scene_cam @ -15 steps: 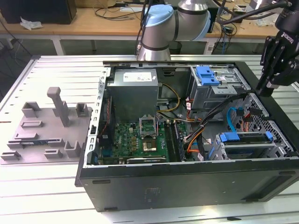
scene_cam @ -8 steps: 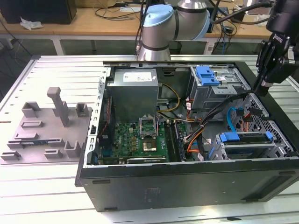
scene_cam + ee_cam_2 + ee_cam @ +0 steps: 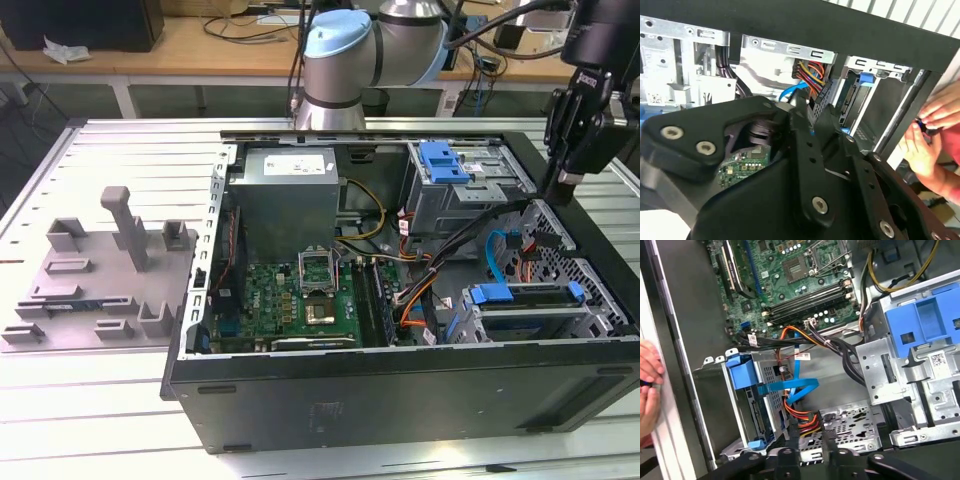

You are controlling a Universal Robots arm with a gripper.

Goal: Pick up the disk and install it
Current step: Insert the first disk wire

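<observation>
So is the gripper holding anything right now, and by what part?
Yes: the gripper holds the case by its edge; the disk sits slotted inside it.

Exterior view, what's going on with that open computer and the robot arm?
The robot arm's gripper hangs over the open computer case, at the exterior view's right, with the case edge in its grasp. The disk, in its blue carrier, appears to sit in the drive cage below it. In both wrist views a person's hands are at the outside of the case wall.
</observation>
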